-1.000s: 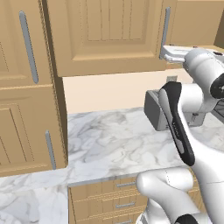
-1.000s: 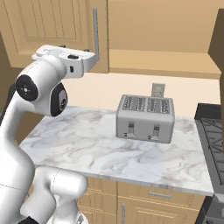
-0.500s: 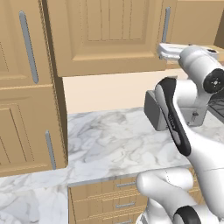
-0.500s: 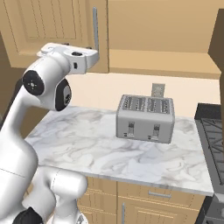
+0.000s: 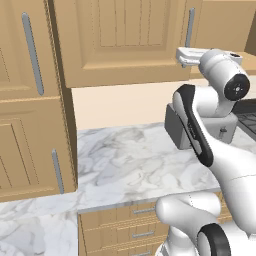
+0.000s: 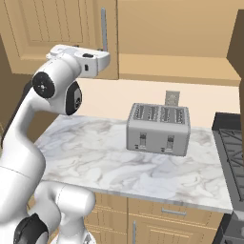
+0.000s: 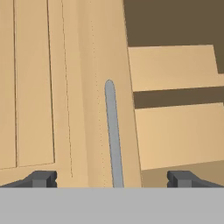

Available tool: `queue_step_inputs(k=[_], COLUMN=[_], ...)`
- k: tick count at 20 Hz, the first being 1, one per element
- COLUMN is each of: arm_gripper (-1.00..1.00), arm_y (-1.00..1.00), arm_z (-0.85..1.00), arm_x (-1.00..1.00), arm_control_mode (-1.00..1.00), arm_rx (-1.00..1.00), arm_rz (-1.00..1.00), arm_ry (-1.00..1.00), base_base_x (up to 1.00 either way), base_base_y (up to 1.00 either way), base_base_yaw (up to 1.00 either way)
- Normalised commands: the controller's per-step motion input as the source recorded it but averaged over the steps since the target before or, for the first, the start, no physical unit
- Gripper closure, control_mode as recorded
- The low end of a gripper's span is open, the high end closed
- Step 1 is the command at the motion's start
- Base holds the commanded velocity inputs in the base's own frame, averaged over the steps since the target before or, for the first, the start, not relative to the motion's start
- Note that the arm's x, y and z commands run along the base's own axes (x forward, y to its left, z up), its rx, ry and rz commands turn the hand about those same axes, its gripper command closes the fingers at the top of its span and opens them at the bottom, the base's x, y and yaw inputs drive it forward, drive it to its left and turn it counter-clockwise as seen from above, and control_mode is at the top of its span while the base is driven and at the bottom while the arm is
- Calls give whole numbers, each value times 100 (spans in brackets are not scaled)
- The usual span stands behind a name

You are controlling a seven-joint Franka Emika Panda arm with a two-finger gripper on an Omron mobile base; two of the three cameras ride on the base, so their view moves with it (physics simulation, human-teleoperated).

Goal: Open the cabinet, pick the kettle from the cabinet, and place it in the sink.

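Observation:
The cabinet (image 5: 125,40) is a wide light-brown wall cabinet, and its door is closed. Its long grey bar handle (image 7: 113,131) stands upright along the door's right edge, also seen as the handle (image 5: 190,27) and the handle (image 6: 103,28). My gripper (image 7: 113,179) is open just in front of the handle's lower end, with one fingertip on each side of it and nothing between them. The kettle is hidden behind the closed door. The sink is out of view.
A boxy grey toaster (image 6: 159,127) stands on the marble counter (image 6: 95,157), below and right of the hand. A tall wooden cabinet (image 5: 30,100) fills the left. A dark stove (image 6: 233,152) borders the counter on the right. Drawers (image 5: 125,225) sit under the counter.
The hand has crept slightly up and in toward the cabinet handle, with the arm's elbow swinging along. The jaws stayed open.

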Motion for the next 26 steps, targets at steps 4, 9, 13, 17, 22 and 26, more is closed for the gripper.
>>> queue_step_inputs(k=[4,9,13,17,22,26], arm_gripper=[-100,-100,-100,-100,-100,-100], arm_y=[0,-1,-3,-6,-7,-7], arm_z=[0,0,0,0,0,0], arm_x=[27,30,28,27,29,30], arm_control_mode=[-100,-100,-100,-100,-100,-100], arm_rx=[0,1,2,2,3,2], arm_rz=[0,0,0,0,0,0], arm_ry=[0,0,0,0,0,0], base_base_x=[0,0,0,0,0,0], base_base_y=[0,0,0,0,0,0], base_base_yaw=[0,0,0,0,0,0])
